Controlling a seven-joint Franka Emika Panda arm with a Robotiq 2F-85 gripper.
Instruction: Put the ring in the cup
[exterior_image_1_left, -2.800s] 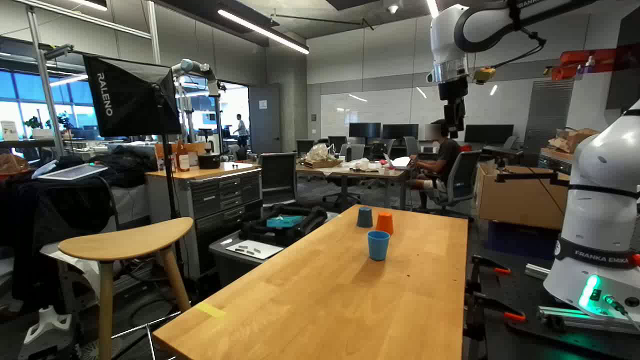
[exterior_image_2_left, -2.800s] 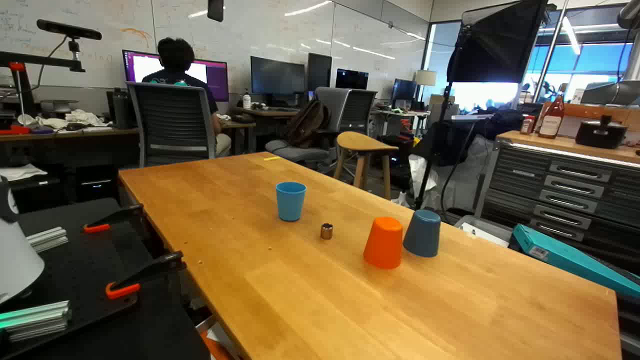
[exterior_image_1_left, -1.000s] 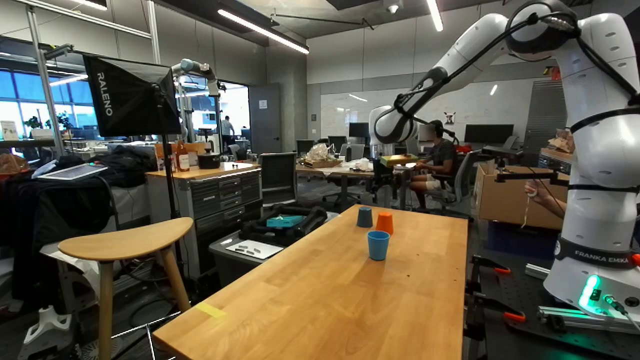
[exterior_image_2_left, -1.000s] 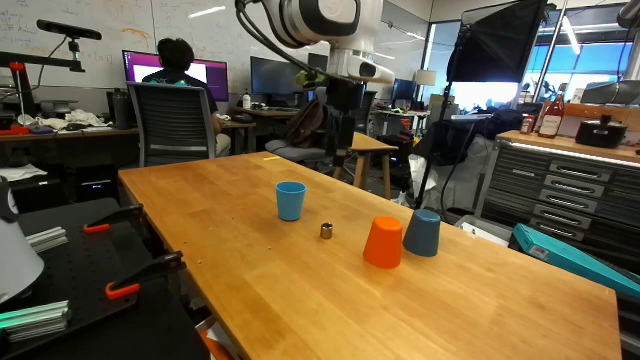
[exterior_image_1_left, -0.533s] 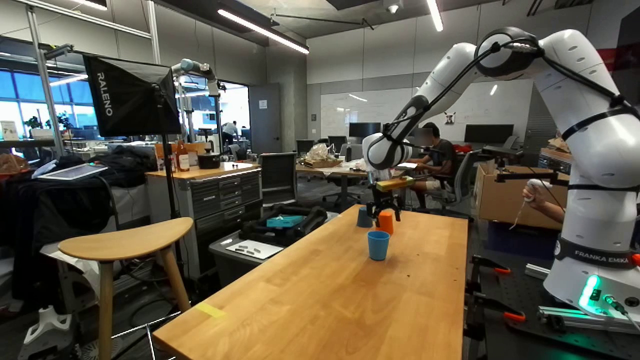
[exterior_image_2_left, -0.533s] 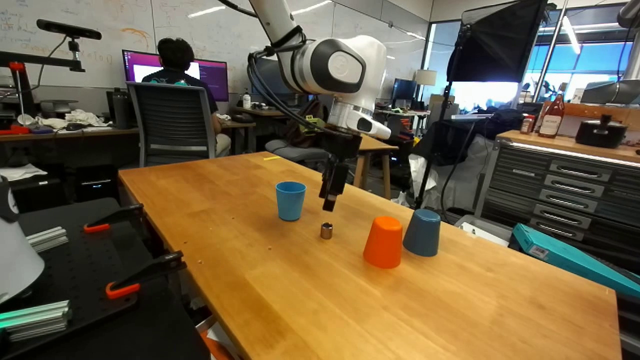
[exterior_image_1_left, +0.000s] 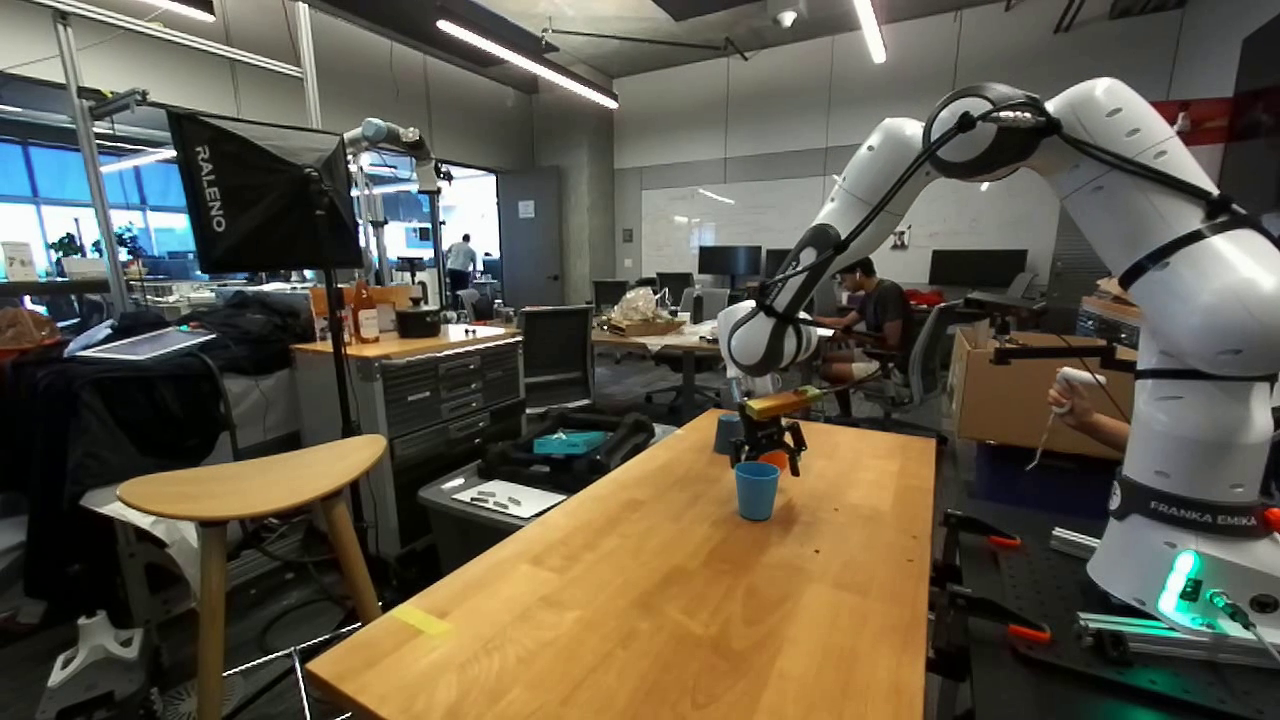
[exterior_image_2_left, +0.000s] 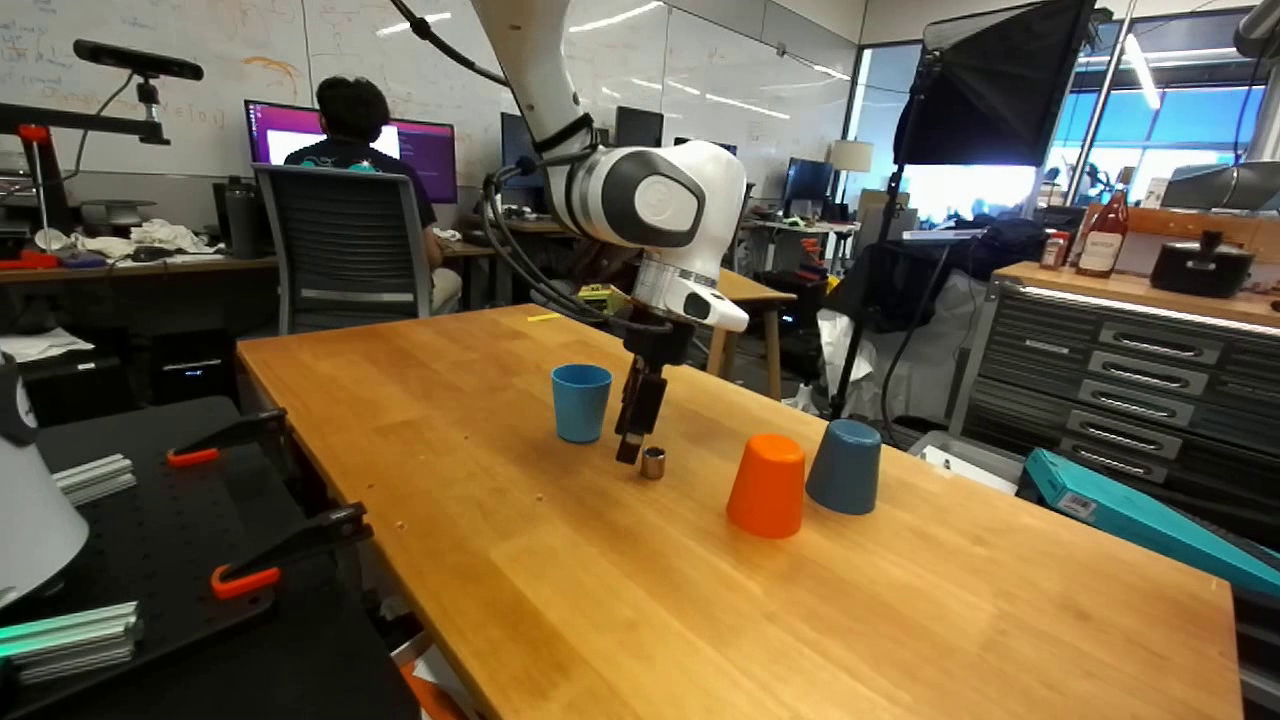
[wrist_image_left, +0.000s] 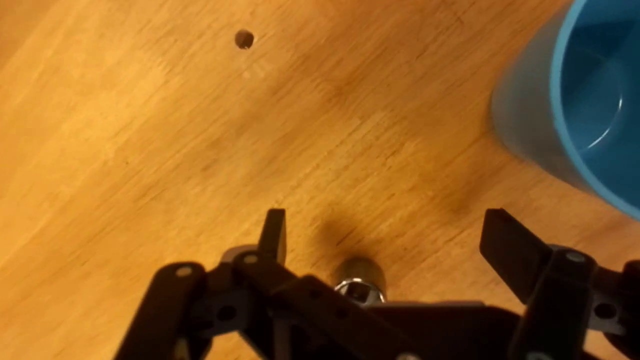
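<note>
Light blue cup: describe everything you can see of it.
The light blue cup is plain and round, with a thin rim and walls that narrow toward the base; it looks like plastic. It stands upright, mouth up, on the wooden table, apart from the shiny ring. The wrist view crops it; nothing lies in the part of the inside shown. Nothing but the table appears to touch it; the open end effector is close by.
</note>
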